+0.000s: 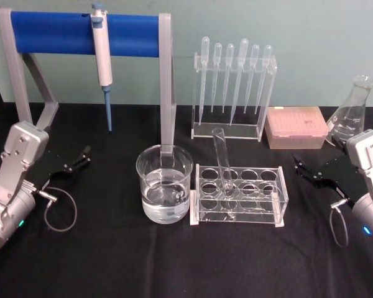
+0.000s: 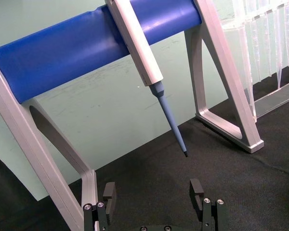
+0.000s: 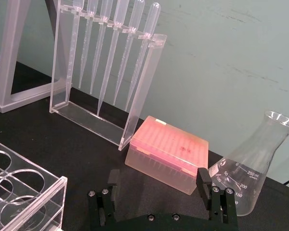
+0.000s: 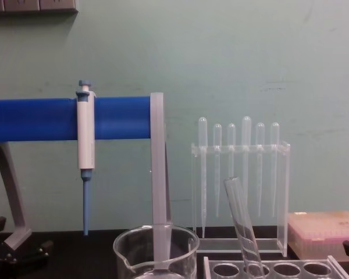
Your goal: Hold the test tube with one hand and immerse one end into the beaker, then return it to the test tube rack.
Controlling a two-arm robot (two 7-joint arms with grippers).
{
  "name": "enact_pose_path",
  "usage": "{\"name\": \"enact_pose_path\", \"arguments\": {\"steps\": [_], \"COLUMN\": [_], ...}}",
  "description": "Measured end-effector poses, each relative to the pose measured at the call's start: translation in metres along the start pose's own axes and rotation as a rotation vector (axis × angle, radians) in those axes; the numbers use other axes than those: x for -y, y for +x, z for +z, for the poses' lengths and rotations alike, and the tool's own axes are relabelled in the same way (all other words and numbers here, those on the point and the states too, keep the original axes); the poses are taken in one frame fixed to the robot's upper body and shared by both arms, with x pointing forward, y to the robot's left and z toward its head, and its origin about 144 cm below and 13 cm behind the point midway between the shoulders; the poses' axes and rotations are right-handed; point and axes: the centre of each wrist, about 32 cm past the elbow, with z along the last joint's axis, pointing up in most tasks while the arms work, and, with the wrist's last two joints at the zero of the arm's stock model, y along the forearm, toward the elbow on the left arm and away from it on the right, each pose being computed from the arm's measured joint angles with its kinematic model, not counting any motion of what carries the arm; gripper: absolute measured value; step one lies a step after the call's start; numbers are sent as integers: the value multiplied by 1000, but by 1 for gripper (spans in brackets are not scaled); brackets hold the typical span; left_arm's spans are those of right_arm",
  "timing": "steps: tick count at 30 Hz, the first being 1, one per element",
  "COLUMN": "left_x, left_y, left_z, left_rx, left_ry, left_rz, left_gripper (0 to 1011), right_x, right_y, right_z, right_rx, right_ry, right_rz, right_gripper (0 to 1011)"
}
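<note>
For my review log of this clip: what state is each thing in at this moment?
test tube: leaning in the rack, unheld.
rack: holds that one tube, other holes empty.
beaker: upright, partly filled with clear liquid.
left hand: open, empty, left of the beaker.
right hand: open, empty, right of the rack.
blue-tipped pipette: hanging on the blue stand.
flask: upright.

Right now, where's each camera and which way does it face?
Head: high, looking down; beaker, test tube in rack, left gripper and right gripper at the sides.
Chest: low, looking level across; beaker, test tube, pipettor; black gripper parts at lower corners.
Left wrist: behind the open left gripper, facing the pipettor on its blue stand.
Right wrist: behind the open right gripper, facing tip box and flask.
Shared: head and chest both show beaker and test tube.
</note>
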Motion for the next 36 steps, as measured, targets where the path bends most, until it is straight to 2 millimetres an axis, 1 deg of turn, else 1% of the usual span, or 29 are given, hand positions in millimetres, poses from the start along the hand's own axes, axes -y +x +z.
{"name": "enact_pose_path", "arguments": {"steps": [36], "left_x": [0], "left_y": [0], "left_z": [0], "left_rx": [0], "left_ry": [0], "left_rz": [0], "left_gripper": [1000], "right_x": [0], "right_y": [0], "right_z": [0], "right_rx": [0], "right_ry": [0], "right_rz": [0], "right_gripper": [1000]}}
